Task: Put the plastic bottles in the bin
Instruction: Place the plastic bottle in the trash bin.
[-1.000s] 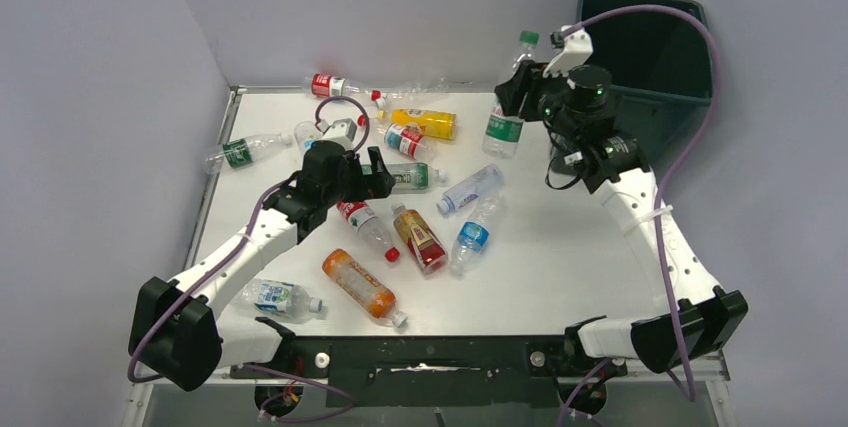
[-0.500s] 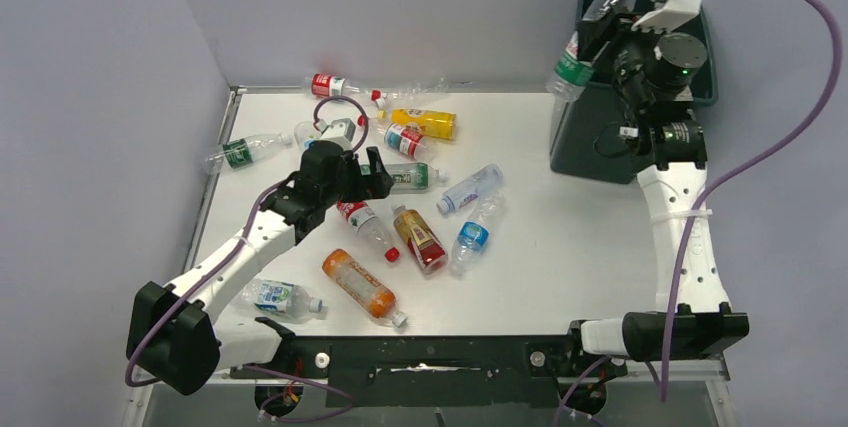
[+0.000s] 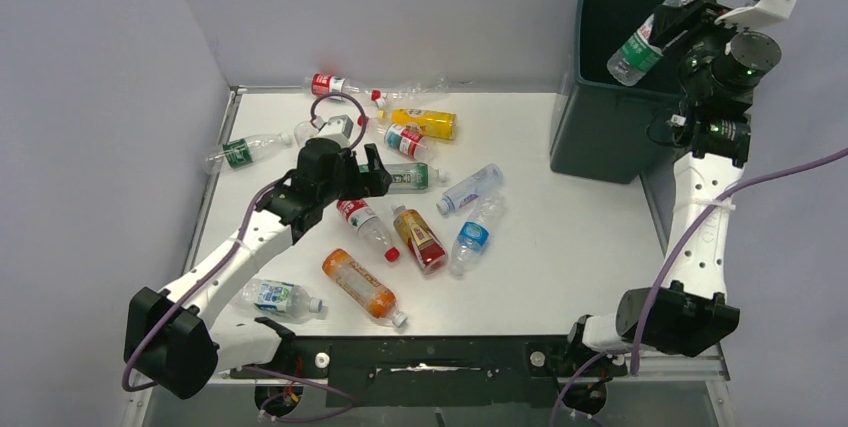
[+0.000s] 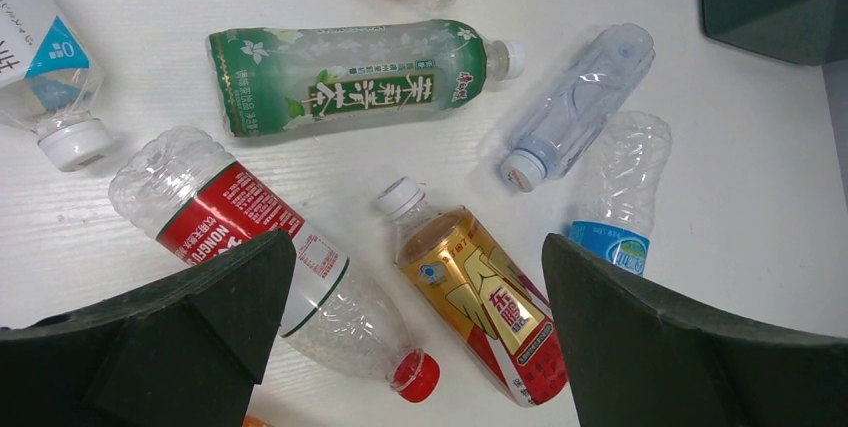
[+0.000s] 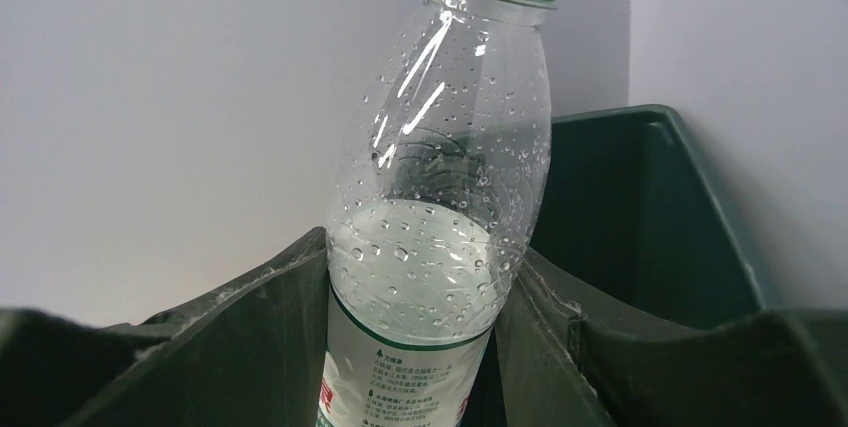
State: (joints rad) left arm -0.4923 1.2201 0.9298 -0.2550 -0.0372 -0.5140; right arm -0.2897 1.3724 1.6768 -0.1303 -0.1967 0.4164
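My right gripper (image 3: 678,27) is shut on a clear green-capped bottle (image 3: 665,17) and holds it tilted above the open top of the dark green bin (image 3: 600,137). In the right wrist view the bottle (image 5: 440,217) stands between my two fingers, with the bin's inner wall (image 5: 640,217) behind it. My left gripper (image 3: 368,175) is open and empty, hovering over bottles lying on the table. Below it in the left wrist view lie a red-label clear bottle (image 4: 255,247), a gold and red bottle (image 4: 480,297) and a green-label bottle (image 4: 350,77).
More bottles lie scattered: an orange one (image 3: 360,287), a yellow one (image 3: 425,123), blue-label ones (image 3: 470,237), a red-label one (image 3: 335,85) at the back and a green-label one (image 3: 240,151) at the left. Grey walls enclose the table (image 3: 560,267).
My right arm has lifted the green-capped bottle from the table's back right up and rightward over the bin. The left gripper has stayed almost still.
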